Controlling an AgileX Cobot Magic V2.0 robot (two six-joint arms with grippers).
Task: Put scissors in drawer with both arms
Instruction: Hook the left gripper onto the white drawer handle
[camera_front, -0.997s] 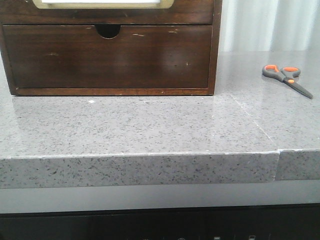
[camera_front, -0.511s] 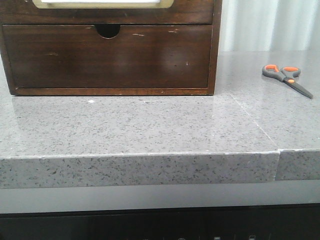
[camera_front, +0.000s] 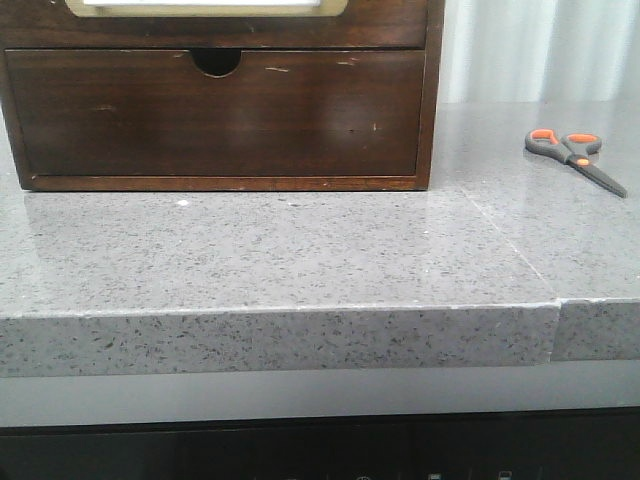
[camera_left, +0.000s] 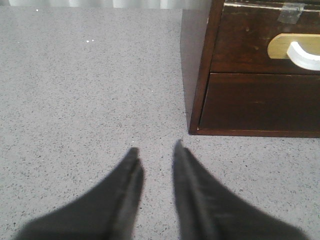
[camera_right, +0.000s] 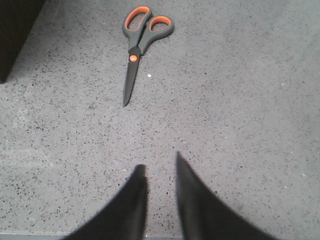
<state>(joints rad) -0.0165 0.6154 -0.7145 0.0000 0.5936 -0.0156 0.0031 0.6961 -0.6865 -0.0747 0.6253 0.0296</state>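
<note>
The scissors (camera_front: 572, 155), grey handles with orange-lined loops and dark blades, lie flat on the grey stone counter to the right of the cabinet. In the right wrist view the scissors (camera_right: 140, 42) lie ahead of my right gripper (camera_right: 159, 162), which is open, empty and well short of them. The drawer (camera_front: 380, 20) with the cream-rimmed white panel is shut at the cabinet's top edge. In the left wrist view the drawer (camera_left: 245, 45) is ahead and to one side of my left gripper (camera_left: 155, 150), which is open and empty over the counter. Neither arm shows in the front view.
The plain lower drawer front (camera_front: 220, 115) with a half-round notch is shut below the panelled one. The counter (camera_front: 280, 250) has a front edge (camera_front: 280, 340) and a seam at right (camera_front: 555, 300). The cabinet's corner (camera_right: 15, 30) shows in the right wrist view.
</note>
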